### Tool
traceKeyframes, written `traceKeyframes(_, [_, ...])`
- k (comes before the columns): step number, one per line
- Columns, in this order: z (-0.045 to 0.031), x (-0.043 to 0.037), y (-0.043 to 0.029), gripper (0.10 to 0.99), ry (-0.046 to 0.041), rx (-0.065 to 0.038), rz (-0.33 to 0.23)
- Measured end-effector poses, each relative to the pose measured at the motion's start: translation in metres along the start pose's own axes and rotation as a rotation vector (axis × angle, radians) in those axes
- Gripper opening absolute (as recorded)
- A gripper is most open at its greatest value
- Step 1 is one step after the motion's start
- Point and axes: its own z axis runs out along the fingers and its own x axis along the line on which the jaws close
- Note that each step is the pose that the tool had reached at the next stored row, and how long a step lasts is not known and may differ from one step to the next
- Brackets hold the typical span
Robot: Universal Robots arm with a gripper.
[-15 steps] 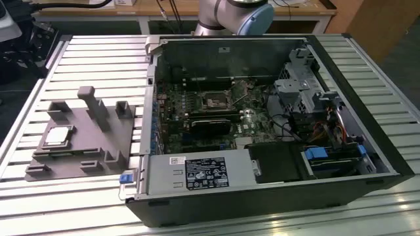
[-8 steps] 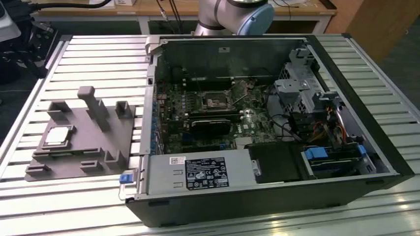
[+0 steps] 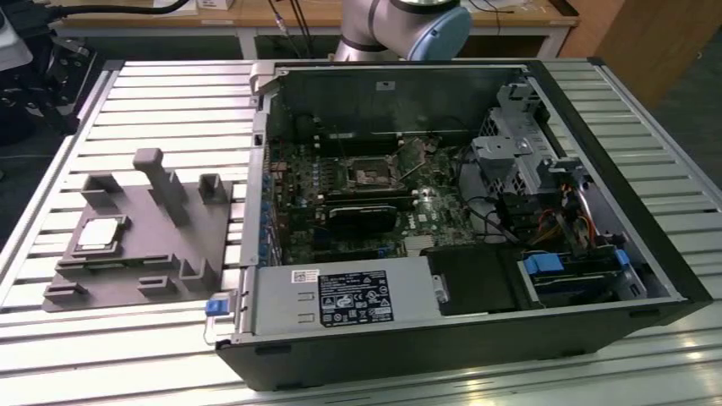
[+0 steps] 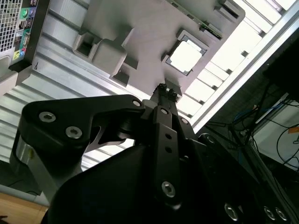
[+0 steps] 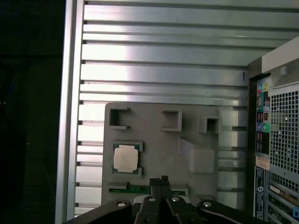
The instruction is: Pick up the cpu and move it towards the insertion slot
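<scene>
One silvery square cpu (image 5: 125, 157) lies on the fixture plate (image 5: 161, 142).

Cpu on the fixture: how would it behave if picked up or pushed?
Probably rigid: the cpu is a flat, metal-topped square. Likely light, thin and small against the fixture. It shouldn't roll or tip; seated in a framed recess, it would likely resist a sideways push.

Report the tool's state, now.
Tool: closed, holding nothing; the cpu lies on the grey fixture plate, apart from it.
</scene>
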Motion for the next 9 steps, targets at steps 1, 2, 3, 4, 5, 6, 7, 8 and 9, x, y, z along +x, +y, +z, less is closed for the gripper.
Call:
traceKeyframes(1, [0.0, 0.0003, 0.0, 0.106, 0.0, 0.0, 0.0])
traceKeyframes(2, [0.0, 0.0006, 0.0, 0.106, 0.0, 0.0, 0.0])
traceKeyframes(3, [0.0, 0.001, 0.0, 0.106, -0.0001, 0.0, 0.0])
traceKeyframes(4, [0.0, 0.0015, 0.0001, 0.106, -0.0001, 0.0, 0.0])
traceKeyframes(5, [0.0, 0.0019, 0.0, 0.106, 0.0, 0.0, 0.0])
traceKeyframes(6, [0.0, 0.0024, 0.0001, 0.106, 0.0, 0.0, 0.0])
traceKeyframes(7, [0.0, 0.0027, 0.0, 0.106, 0.0, 0.0, 0.0])
traceKeyframes(8, [0.0, 0.0029, 0.0001, 0.106, 0.0, 0.0, 0.0])
traceKeyframes(9, [0.0001, 0.0034, 0.0001, 0.106, -0.0001, 0.0, 0.0])
